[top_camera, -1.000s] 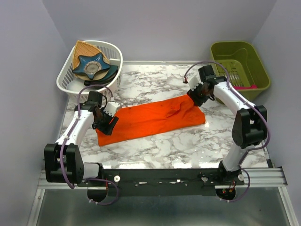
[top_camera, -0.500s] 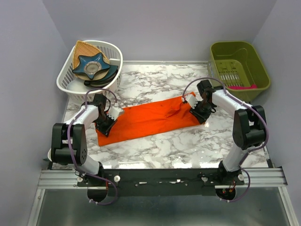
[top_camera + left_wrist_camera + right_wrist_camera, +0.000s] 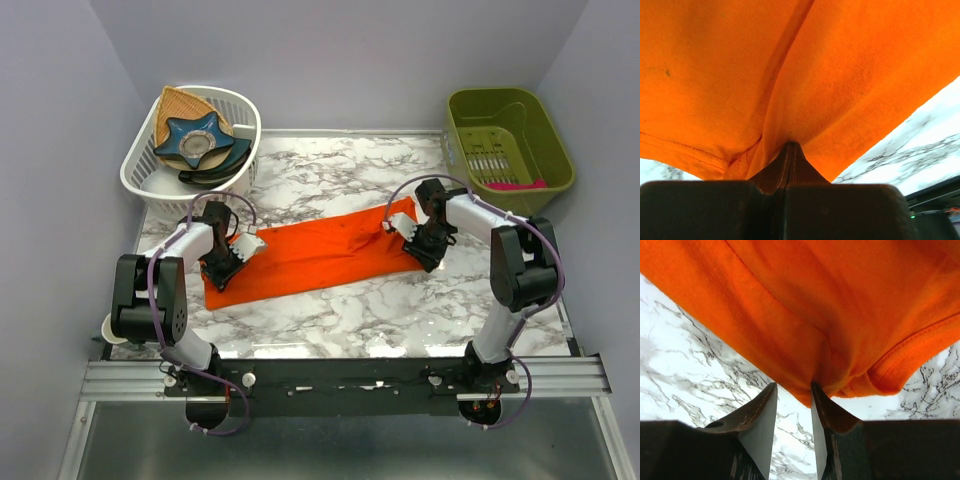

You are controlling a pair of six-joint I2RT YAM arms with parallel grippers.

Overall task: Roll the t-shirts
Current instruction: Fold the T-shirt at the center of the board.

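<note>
Left gripper [image 3: 791, 145] is clamped tight on a fold of the orange t-shirt [image 3: 320, 255], which lies as a long flat strip across the marble table [image 3: 330, 170]. Right gripper [image 3: 794, 390] has its jaws a bit apart at the opposite short end, and it's hard to tell if it's got cloth. Probably grabbing both ends to keep it straight for rolling. Both arms reach in low, wrists tipped down.

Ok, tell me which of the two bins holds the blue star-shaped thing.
The white basket, far left: the blue star lies in it over a tan woven piece. The green bin, far right, has none.
</note>
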